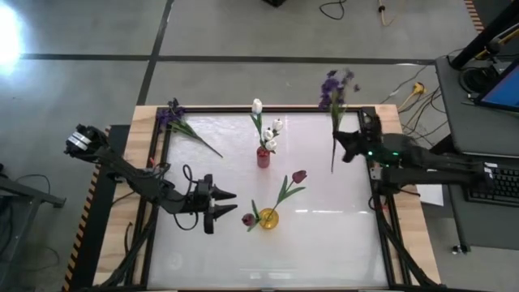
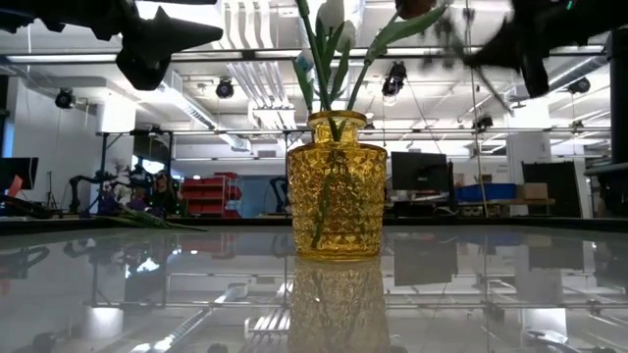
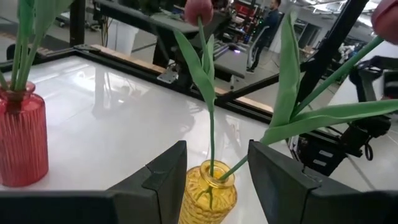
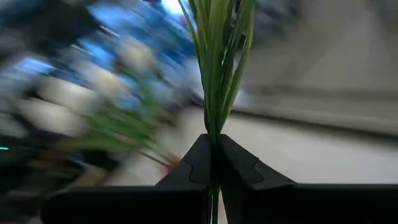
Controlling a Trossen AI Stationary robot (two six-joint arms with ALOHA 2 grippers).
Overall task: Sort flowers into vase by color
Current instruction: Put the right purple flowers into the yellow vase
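Note:
A yellow glass vase [image 1: 268, 217] [image 2: 337, 186] [image 3: 208, 193] stands on the white table with two dark red tulips [image 1: 298, 176] [image 3: 199, 11] stuck in it. My left gripper [image 1: 225, 203] [image 3: 214, 177] is open just left of that vase, its fingers standing on either side of it in the left wrist view without touching. A red vase [image 1: 263, 156] [image 3: 22, 140] holds white tulips [image 1: 257, 106]. My right gripper [image 1: 340, 144] [image 4: 214, 155] is shut on a purple flower [image 1: 336, 85] near the table's far right corner. A second purple flower [image 1: 180, 122] lies on the far left edge. My right gripper pinches the purple flower's green stem and leaves [image 4: 214, 127] between its two fingers, about midway along the stem [image 1: 334, 134]. The fingers come level from the table's right and lie across the stem. The flower is lifted clear, bloom toward the far edge, stem end [image 1: 332, 169] free.
A black frame [image 1: 381, 235] rims the white table. Open white surface lies along the near half and to the right of the yellow vase. A desk with a keyboard [image 1: 495, 182] stands beyond the right edge. Cables [image 1: 405, 93] lie on the floor past the far edge.

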